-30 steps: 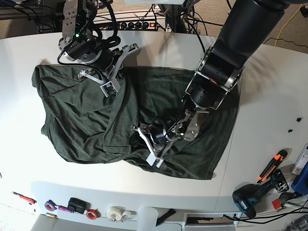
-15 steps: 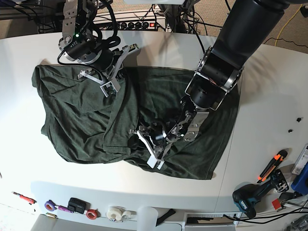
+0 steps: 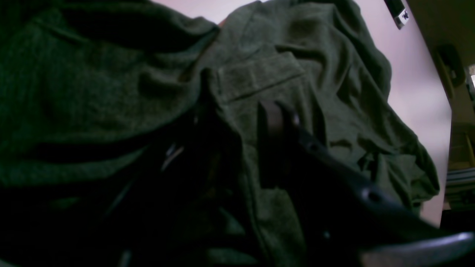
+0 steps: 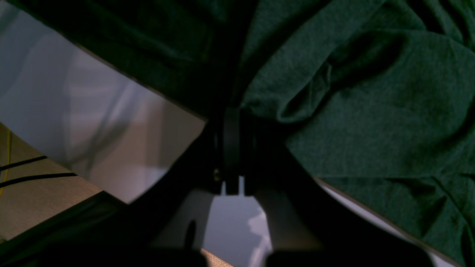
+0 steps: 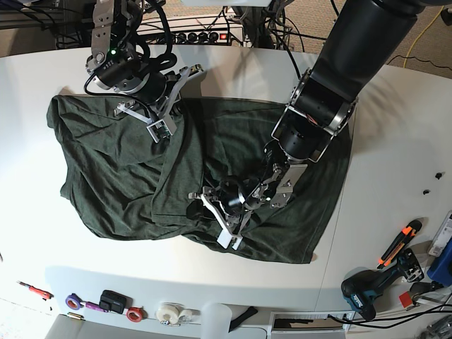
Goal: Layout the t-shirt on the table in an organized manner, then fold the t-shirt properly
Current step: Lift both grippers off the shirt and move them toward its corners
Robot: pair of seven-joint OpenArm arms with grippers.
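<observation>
One garment only: the t-shirt [image 5: 141, 176], dark green, lies rumpled across the middle of the table [image 5: 395, 127], with folds bunched toward its center and lower edge. No print, label or readable writing shows on it.

Right gripper [image 5: 164, 116], upper left of the base view, has its jaws pressed together on a pinch of cloth at the shirt's top edge; the right wrist view shows fabric gathered at the closed tips.

Left gripper [image 5: 215, 215], lower center, has its jaws spread, fingers [image 3: 276, 118] resting in the folds. Against the earlier frames it sits slightly further left and a little wider; the right gripper is unchanged.

White tabletop; tape rolls [image 5: 169, 311], a drill [image 5: 367, 289] and an orange-handled tool [image 5: 399, 244] lie along the lower edge; a power strip [image 5: 205, 35] and cables lie at the top.
</observation>
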